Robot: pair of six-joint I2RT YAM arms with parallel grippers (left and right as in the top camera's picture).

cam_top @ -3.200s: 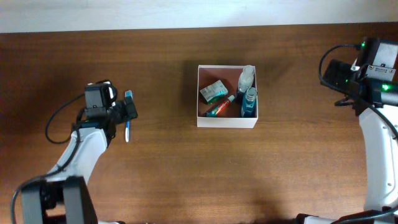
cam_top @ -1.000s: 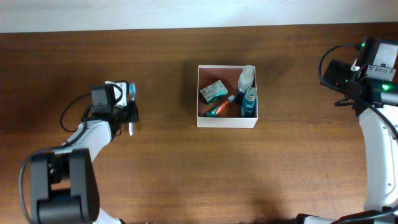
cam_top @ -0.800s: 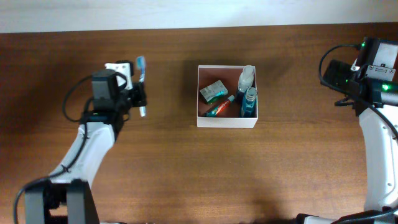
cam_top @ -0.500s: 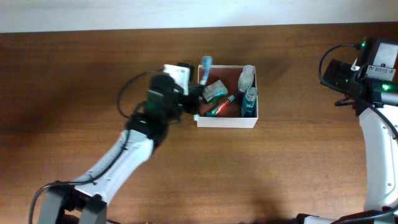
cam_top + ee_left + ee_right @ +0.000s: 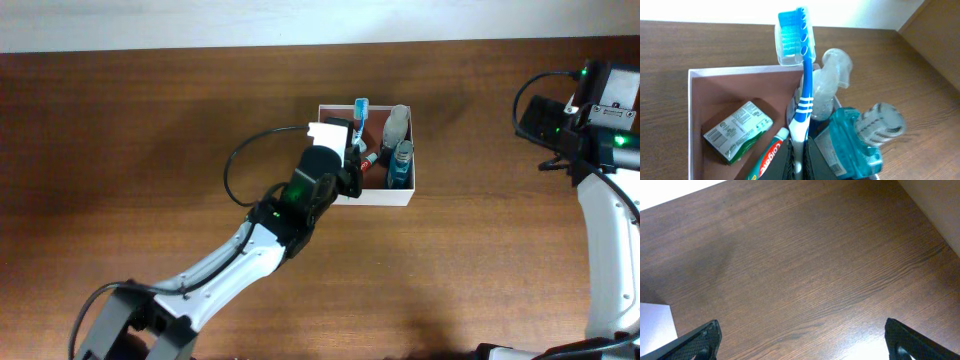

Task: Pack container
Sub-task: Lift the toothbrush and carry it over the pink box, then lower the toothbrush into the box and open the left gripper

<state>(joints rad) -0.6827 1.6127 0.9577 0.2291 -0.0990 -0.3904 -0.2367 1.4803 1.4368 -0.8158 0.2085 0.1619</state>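
Left gripper (image 5: 799,161) is clamped narrowly on the lower handle of the blue toothbrush (image 5: 803,95), which stands upright with its capped head toward the top of the wrist view. In the overhead view the container (image 5: 365,197) sits just right of centre in the upper half of the frame, and the brush is held above its interior. Inside lie a green-and-white packet (image 5: 738,131) at lower left and a red toothpaste tube (image 5: 771,155) beside it. On the right is a blue bottle (image 5: 855,142) with a clear bottle (image 5: 832,75) behind it.

The step in hand appears to be placing the brush. To do it well, the arm would best tilt the brush flat and lower it onto the bare reddish floor at the upper left of the box, clear of the bottles, before letting go. Released upright, it would likely topple against them or over the wall.

Right gripper (image 5: 802,342), spread wide and holding nothing, hangs over bare table (image 5: 805,255) at the far right of the overhead frame.
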